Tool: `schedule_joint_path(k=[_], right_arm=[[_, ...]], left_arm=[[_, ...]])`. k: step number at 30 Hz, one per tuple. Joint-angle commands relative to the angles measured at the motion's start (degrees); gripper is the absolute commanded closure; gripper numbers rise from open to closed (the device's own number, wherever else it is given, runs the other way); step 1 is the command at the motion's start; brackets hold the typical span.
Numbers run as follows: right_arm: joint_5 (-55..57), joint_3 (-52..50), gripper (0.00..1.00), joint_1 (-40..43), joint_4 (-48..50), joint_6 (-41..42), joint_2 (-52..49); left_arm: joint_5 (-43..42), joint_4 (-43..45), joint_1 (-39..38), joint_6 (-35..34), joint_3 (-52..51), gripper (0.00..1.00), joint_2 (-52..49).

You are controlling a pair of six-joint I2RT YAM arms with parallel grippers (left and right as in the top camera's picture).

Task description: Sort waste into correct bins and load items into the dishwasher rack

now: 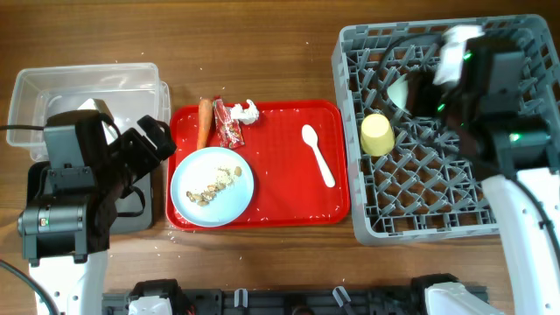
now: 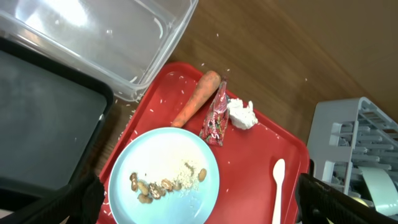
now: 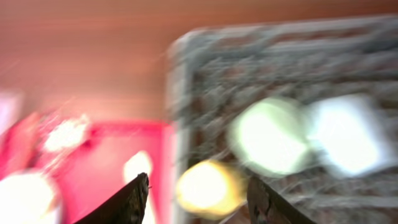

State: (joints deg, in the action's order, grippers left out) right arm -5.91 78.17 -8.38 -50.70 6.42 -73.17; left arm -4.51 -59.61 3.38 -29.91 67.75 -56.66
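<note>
On the red tray (image 1: 280, 175) lie the carrot (image 1: 204, 122), the wrapper (image 1: 229, 124), the tissue wad (image 1: 248, 111), the white spoon (image 1: 317, 155) and the pale blue plate (image 1: 229, 203) with crumbs (image 1: 219, 184). My left gripper (image 2: 199, 202) is open and empty, hovering just left of the red tray. My right gripper (image 3: 199, 193) is open and empty above the grey rack (image 1: 359, 223). The right wrist view is blurred. In the rack sit the yellow cup (image 1: 377, 134), the mint green bowl (image 3: 270, 137) and the light blue bowl (image 3: 345, 134).
The clear tub (image 1: 52, 87) stands at the far left, with the black tray (image 1: 136, 214) in front of it, partly under my left arm. Small white specks lie scattered on the wooden table around the red tray.
</note>
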Motion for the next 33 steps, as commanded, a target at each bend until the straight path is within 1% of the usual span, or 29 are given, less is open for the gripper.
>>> schedule_joint_path(k=[1,2,5,7,8,10,11,17,18,19,20,21,22,24,26,31,33], right_arm=[[-10.4,-3.2,0.47,-9.2,-5.5,1.2,-3.7],[-9.4,-4.9,0.47,-12.6,-5.6,1.5,-5.7],[-5.5,-7.2,0.46,-18.3,-3.8,4.8,-11.5],[-3.2,-7.3,0.46,-21.3,-0.9,5.8,-18.1],[-1.0,-7.3,0.46,-22.1,0.7,6.4,-21.2],[7.3,-7.3,0.47,-22.3,3.0,11.9,-26.8],[9.5,-7.3,0.48,-22.3,4.4,12.1,-29.3],[9.8,-7.3,0.52,-22.3,7.9,11.8,-38.1],[9.8,-7.3,0.57,-22.3,8.1,11.8,-39.0],[9.1,-7.3,0.66,-22.3,8.3,11.8,-40.4],[8.0,-7.3,0.72,-22.3,8.2,11.8,-41.4],[7.2,-7.3,0.82,-22.3,8.0,11.8,-41.9],[6.9,-7.2,0.89,-22.3,7.8,11.8,-41.7],[6.3,-6.8,0.96,-22.3,6.8,11.8,-40.1],[5.9,-6.1,0.96,-22.3,5.6,11.8,-37.2],[6.4,-3.8,0.96,-21.8,3.7,11.8,-22.4],[9.8,-3.8,0.96,-20.3,3.1,11.7,-15.7]], left_arm=[[0.5,1.1,-0.2,-0.6,0.5,0.00,0.2],[0.5,1.1,-0.2,-0.6,0.5,0.00,0.1],[0.5,1.0,-0.2,-0.6,0.5,0.00,-0.2],[0.5,1.0,-0.2,-0.6,0.5,0.00,-0.5],[0.5,1.0,-0.2,-0.6,0.5,0.00,-0.5],[0.5,1.0,-0.2,-0.6,0.5,0.00,-0.5],[0.5,1.0,-0.2,-0.6,0.5,0.00,-0.5],[0.5,1.0,-0.2,-0.6,0.5,0.00,-0.5],[0.5,1.0,-0.2,-0.6,0.5,0.00,-0.5],[0.5,1.0,-0.2,-0.6,0.5,0.00,-0.5],[0.5,1.0,-0.2,-0.6,0.5,0.00,-0.5],[0.5,1.0,-0.2,-0.6,0.5,0.00,-0.5],[0.5,1.0,-0.2,-0.6,0.5,0.00,-0.5],[0.5,1.0,-0.2,-0.6,0.5,0.00,-0.5],[0.5,1.0,-0.2,-0.6,0.5,0.00,-0.5],[0.5,1.0,-0.2,-0.6,0.5,0.00,-0.5],[0.5,1.0,-0.2,-0.6,0.5,0.00,-0.5]])
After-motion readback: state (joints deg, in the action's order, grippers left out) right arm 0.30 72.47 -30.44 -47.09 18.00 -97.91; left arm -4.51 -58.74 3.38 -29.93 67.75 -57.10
